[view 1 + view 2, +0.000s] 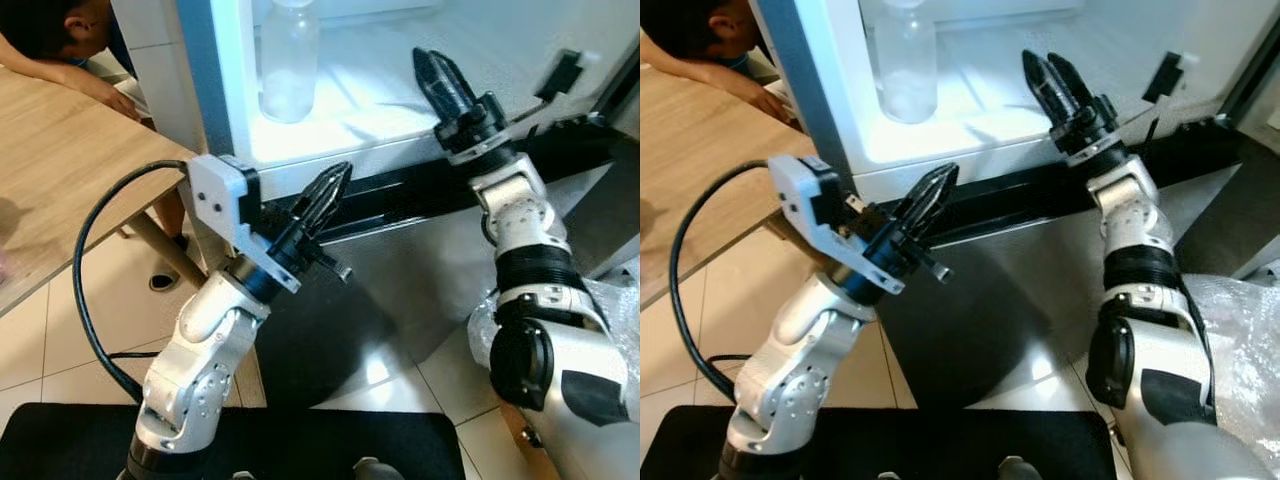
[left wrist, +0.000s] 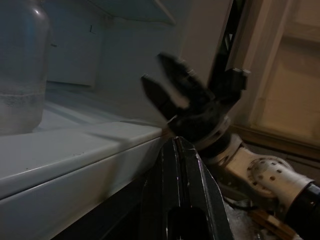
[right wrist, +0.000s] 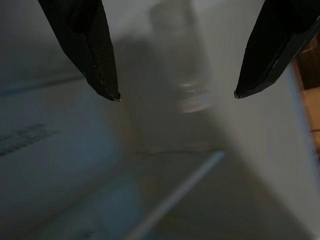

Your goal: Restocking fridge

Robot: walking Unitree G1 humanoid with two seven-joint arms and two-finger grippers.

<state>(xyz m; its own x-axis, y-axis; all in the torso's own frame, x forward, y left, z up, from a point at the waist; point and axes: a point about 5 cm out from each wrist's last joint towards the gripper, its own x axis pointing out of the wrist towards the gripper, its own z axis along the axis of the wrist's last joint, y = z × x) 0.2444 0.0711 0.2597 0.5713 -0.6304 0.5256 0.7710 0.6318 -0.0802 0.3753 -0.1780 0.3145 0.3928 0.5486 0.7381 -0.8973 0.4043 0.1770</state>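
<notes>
Bottle (image 1: 288, 62) stands on the fridge shelf (image 1: 370, 100), upper centre of frame. Right gripper (image 1: 437, 72) hovers spread and empty, upper right; left gripper (image 1: 327, 196) sits pinched together below the shelf edge. Best to back out straight, clear of the bottle.

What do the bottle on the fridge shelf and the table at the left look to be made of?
Bottle: clear plastic or glass, cannot tell which; the shelf shows through it and its lower part looks frosted. Table: wood or wood-look laminate, matte, with a light brown grain running along the top.
</notes>
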